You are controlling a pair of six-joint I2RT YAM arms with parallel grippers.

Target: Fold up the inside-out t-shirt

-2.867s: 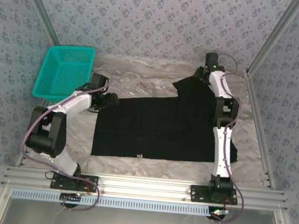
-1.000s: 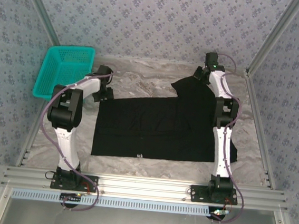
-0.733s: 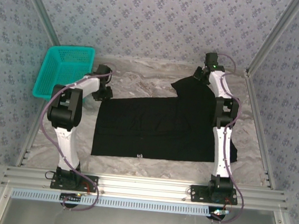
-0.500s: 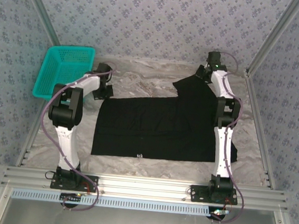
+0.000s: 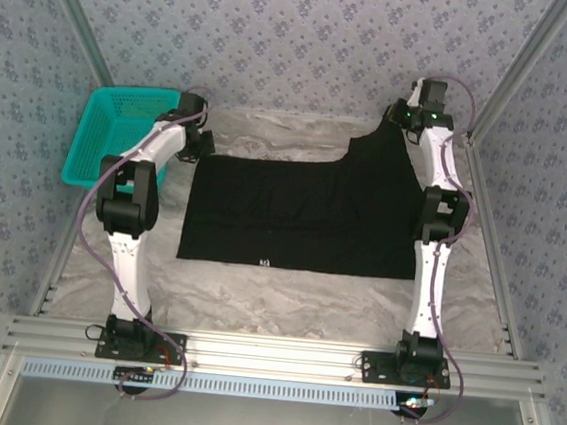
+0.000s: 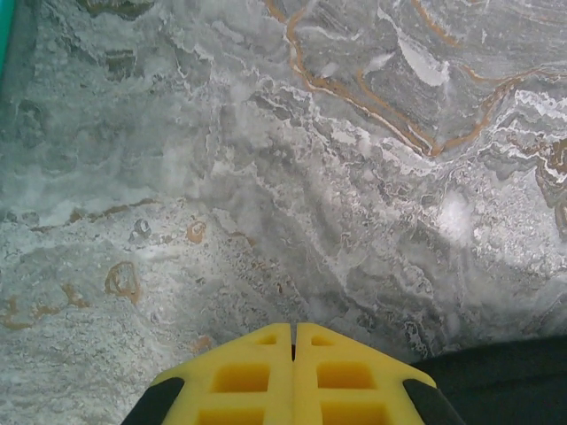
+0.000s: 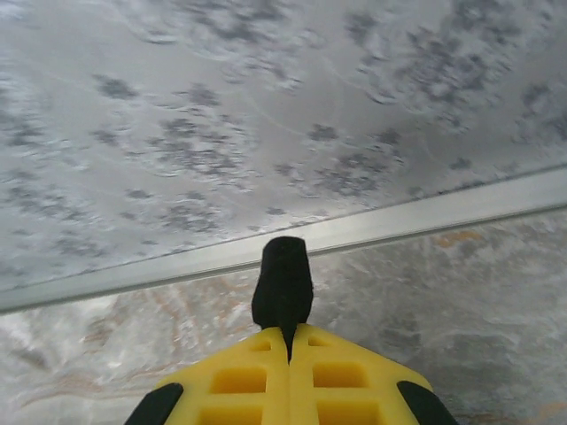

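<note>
Your arms have reached farther, pulling the soft black shirt [image 5: 303, 214] flat; left gripper [image 6: 293, 329] and right gripper [image 7: 290, 329] pinch it, teal mesh basket [image 5: 120, 139] beside left.

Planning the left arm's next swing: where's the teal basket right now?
In the top external view the teal basket sits at the far left of the table, just left of the left gripper and apart from the black t-shirt.
</note>
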